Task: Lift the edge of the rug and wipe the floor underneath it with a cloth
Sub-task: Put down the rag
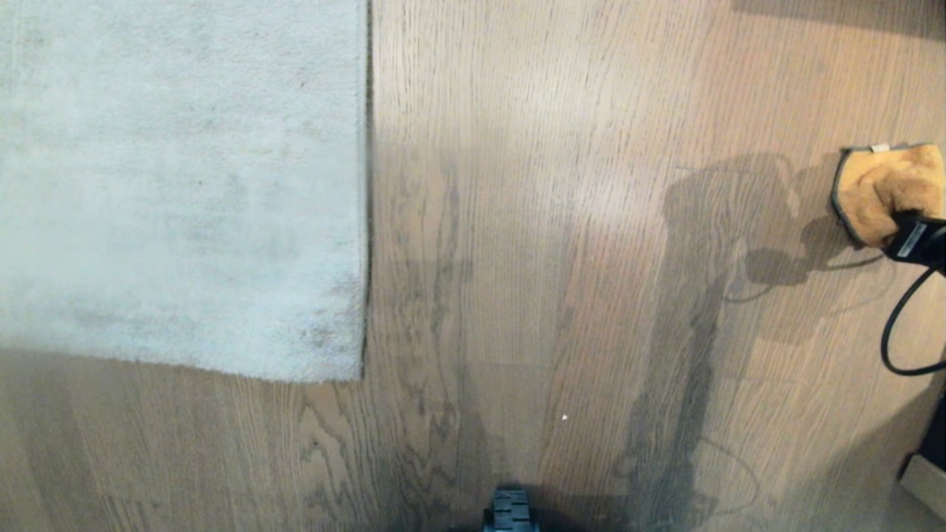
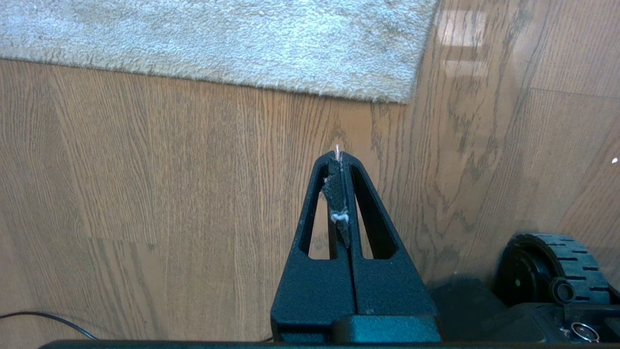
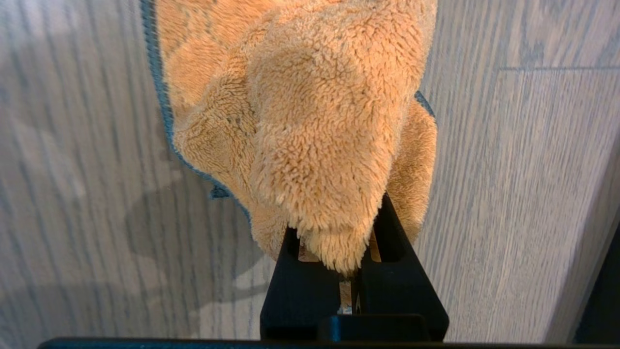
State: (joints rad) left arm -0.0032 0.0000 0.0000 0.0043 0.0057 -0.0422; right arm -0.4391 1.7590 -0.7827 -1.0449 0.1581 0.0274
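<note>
The pale grey rug (image 1: 177, 185) lies flat on the wood-grain floor (image 1: 532, 244) at the upper left. Its straight rug edge (image 1: 366, 222) ends in a square corner (image 1: 358, 375). At the far right my right gripper (image 1: 898, 222) is shut on the orange-tan cloth (image 1: 883, 188), which lies bunched on the floor, well away from the rug. In the right wrist view the cloth (image 3: 310, 121) covers the right gripper (image 3: 348, 213). The left gripper (image 2: 337, 157) is shut with nothing in it, well above the floor (image 2: 145, 194) near the rug's corner (image 2: 404, 97).
A black cable (image 1: 890, 325) loops down from the right arm. The base's front wheel (image 1: 510, 511) shows at the bottom edge, and a wheel (image 2: 557, 264) also sits beside the left gripper. A pale object (image 1: 924, 484) sits at the lower right corner.
</note>
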